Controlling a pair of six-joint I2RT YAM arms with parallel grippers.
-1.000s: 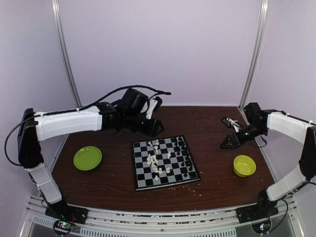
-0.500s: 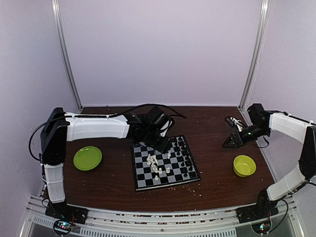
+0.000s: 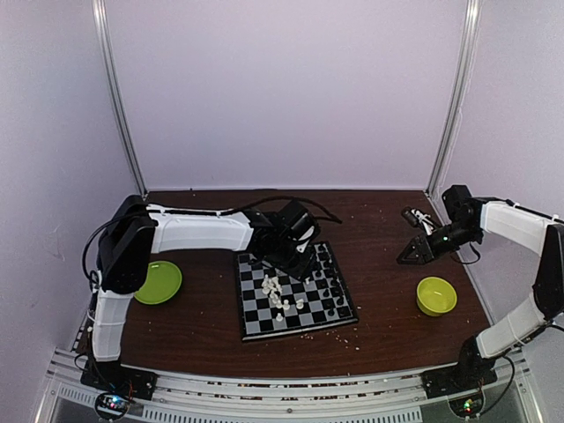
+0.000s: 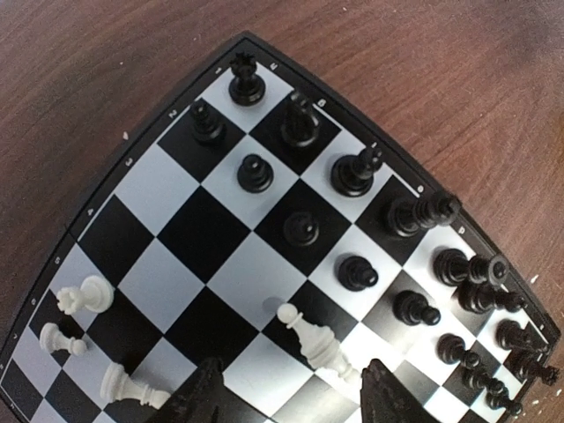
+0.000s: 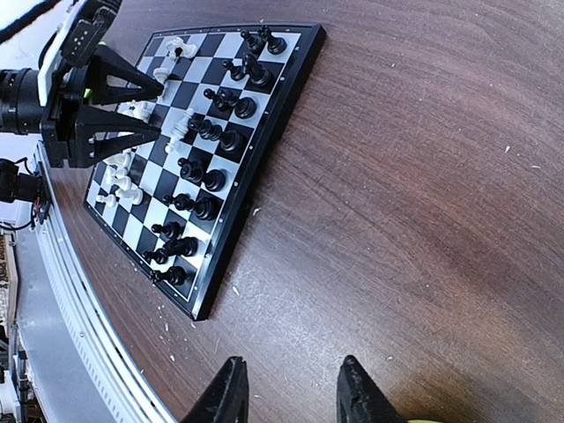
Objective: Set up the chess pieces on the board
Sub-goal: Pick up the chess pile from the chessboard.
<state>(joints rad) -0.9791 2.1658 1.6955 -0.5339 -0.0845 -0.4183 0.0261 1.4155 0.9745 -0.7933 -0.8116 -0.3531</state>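
Note:
The board (image 3: 300,329) lies mid-table with white chess pieces (image 3: 275,291) bunched on its left half and black chess pieces (image 3: 331,284) along its right side. My left gripper (image 3: 298,254) hangs over the board's far part, open. In the left wrist view (image 4: 295,397) a tipped white piece (image 4: 319,342) lies on the board (image 4: 203,231) just ahead of the jaws, not gripped. Black pieces (image 4: 357,273) stand in rows to its right. My right gripper (image 3: 411,256) is open and empty over bare wood, right of the board (image 5: 262,167).
A lime-green plate (image 3: 159,284) sits left of the board, partly under the left arm's elbow. A lime-green bowl (image 3: 436,295) sits at the right, near the right gripper. Pale crumbs are scattered on the brown table (image 3: 388,326).
My left arm has moved a little right and nearer from just behind the board and come down over the board's far edge. The right gripper has shifted only slightly.

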